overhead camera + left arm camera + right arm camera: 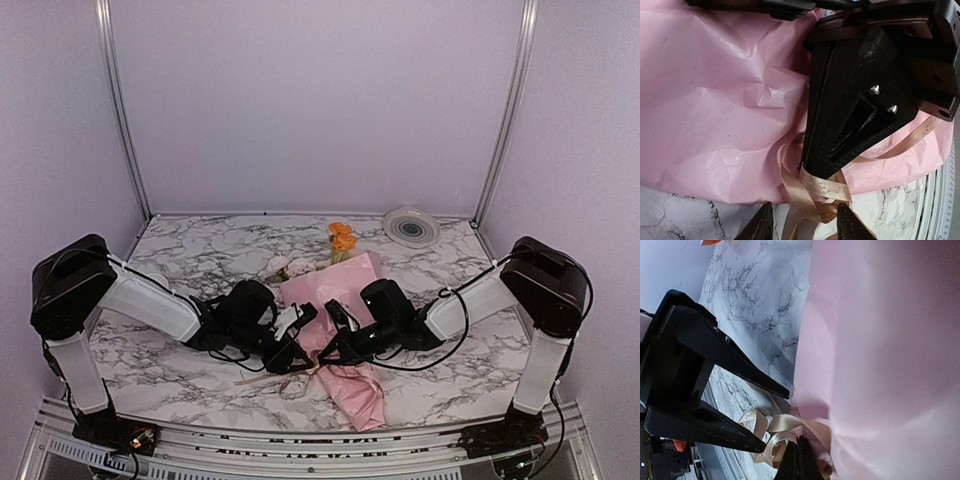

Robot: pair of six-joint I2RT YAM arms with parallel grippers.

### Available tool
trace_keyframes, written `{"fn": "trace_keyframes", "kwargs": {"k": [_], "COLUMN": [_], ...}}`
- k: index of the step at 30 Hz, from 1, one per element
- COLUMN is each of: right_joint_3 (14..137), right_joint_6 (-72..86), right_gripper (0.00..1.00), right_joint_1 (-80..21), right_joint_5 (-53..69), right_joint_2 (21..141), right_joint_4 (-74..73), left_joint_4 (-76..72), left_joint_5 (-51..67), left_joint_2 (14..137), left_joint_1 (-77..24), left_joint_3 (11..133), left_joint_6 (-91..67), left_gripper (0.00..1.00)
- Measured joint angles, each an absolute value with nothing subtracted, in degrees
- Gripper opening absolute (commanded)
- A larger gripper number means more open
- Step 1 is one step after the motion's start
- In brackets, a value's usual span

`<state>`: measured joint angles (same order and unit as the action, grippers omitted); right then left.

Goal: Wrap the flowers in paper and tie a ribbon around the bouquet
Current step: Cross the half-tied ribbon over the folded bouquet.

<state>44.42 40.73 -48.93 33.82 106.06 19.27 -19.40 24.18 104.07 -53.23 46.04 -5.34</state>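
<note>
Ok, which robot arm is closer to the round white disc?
Right. The right arm lies on the same side as the round white-grey disc, in front of it; the left arm lies beyond the bouquet, farther left.

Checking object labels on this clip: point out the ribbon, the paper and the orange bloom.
ribbon (820, 191): left wrist view, on the looped band at the paper's edge.
paper (357, 392): top external view, on its narrow near end.
orange bloom (342, 238): top external view, on its petals.
</note>
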Motion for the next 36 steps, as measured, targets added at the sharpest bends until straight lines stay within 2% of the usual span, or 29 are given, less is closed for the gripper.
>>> {"fn": "trace_keyframes", "kwargs": {"k": [5,10,29,36], "right_joint_3": [44.4,44.4,46.0,45.9], "right_joint_6": [40.7,40.7,42.3,44.6], "right_gripper": [0.0,0.0,0.0,0.0], "right_joint_1": [-48.9,-48.9,-49.7,-49.6], "right_joint_5": [33.7,33.5,32.4,32.5], "right_joint_2": [106.1,106.1,106.0,106.0], "right_joint_4": [19.2,19.2,19.6,21.5], "left_joint_4": [-19.4,-19.3,-20.3,-20.4], "left_joint_5": [24.0,24.6,24.8,24.6], "left_joint_2": [106.2,106.9,102.5,104.4], "left_joint_1": [-53.2,-53.1,-54.8,-57.2], "left_joint_3": [47.7,47.9,47.3,48.1], "left_joint_6": [-6.2,-6.8,-7.1,-7.1], "left_gripper": [0.13,0.03,0.03,0.09]}}
